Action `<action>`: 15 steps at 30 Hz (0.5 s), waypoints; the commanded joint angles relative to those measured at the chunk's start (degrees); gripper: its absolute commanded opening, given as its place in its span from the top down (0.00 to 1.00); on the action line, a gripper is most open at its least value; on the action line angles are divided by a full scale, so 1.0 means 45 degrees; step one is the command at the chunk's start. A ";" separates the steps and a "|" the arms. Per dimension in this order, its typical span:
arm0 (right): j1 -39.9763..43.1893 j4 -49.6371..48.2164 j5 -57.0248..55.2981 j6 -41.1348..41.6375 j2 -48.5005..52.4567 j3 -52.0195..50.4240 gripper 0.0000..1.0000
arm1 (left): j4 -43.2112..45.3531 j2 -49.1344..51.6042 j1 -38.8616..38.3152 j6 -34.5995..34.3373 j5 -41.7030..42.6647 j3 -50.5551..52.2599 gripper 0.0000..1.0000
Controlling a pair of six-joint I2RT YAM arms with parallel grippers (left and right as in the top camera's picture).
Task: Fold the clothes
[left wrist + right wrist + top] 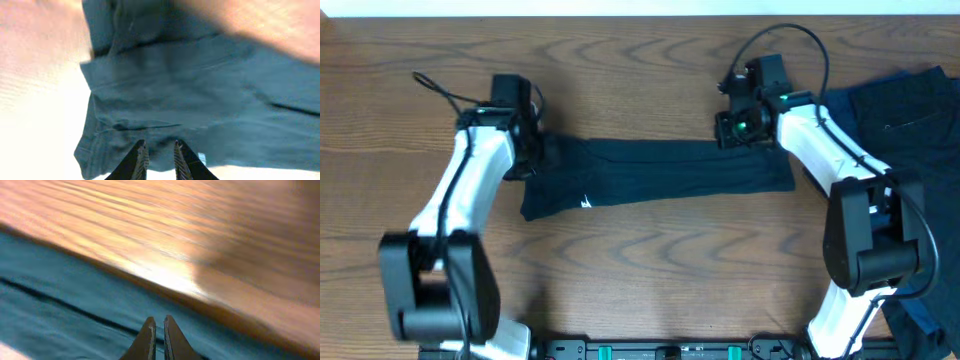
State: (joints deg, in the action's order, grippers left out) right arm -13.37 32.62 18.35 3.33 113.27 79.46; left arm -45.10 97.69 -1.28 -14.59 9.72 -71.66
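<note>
Arms bent over T-shirt (660, 170) ends; left tool (160, 161) grip unclear, right tool (159, 336) nearly closed.

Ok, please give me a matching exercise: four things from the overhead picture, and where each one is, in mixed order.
1 folded garment
2 white label
3 pile of clothes
4 black cable

a at the right edge of the table
b looping over the right arm
c across the table's middle
d near the garment's lower left edge

Pairs: 1-c, 2-d, 3-a, 4-b
</note>
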 commanded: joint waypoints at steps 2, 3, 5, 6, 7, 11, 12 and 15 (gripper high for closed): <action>-0.1054 -0.0175 0.0879 -0.0287 0.0126 0.0151 0.93 | 0.0092 -0.0306 -0.0019 0.0121 0.0515 -0.0204 0.79; -0.1268 -0.0267 0.0889 -0.0418 0.0175 0.0151 0.94 | 0.0165 -0.0223 -0.0024 0.0121 0.0520 -0.0160 0.79; -0.1666 -0.0573 0.0884 -0.0695 0.0384 0.0151 0.95 | 0.0296 0.0005 -0.0044 0.0121 0.0515 -0.0121 0.79; -0.1855 -0.0782 0.0884 -0.0704 0.0534 0.0151 0.95 | 0.0364 0.0175 -0.0044 0.0117 0.0520 -0.0121 0.79; -0.1982 -0.0952 0.0889 -0.0704 0.0661 0.0151 0.95 | 0.0418 0.0311 -0.0044 0.0121 0.0520 -0.0121 0.79; -0.2482 -0.1880 0.0884 -0.0656 0.1399 0.0151 0.95 | 0.0515 0.0908 -0.0044 0.0121 0.0520 -0.0117 0.80; -0.2560 -0.2142 0.0894 -0.0549 0.1593 0.0151 0.95 | 0.0515 0.1010 -0.0044 0.0121 0.0520 -0.0117 0.80; -0.2657 -0.2934 0.0894 0.0087 0.2108 0.0151 0.96 | 0.0500 0.1273 -0.0044 0.0121 0.0520 -0.0102 0.80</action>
State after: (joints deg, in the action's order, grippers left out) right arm -24.71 20.78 21.89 1.96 120.46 79.48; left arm -42.94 102.37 -1.34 -14.59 11.68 -72.40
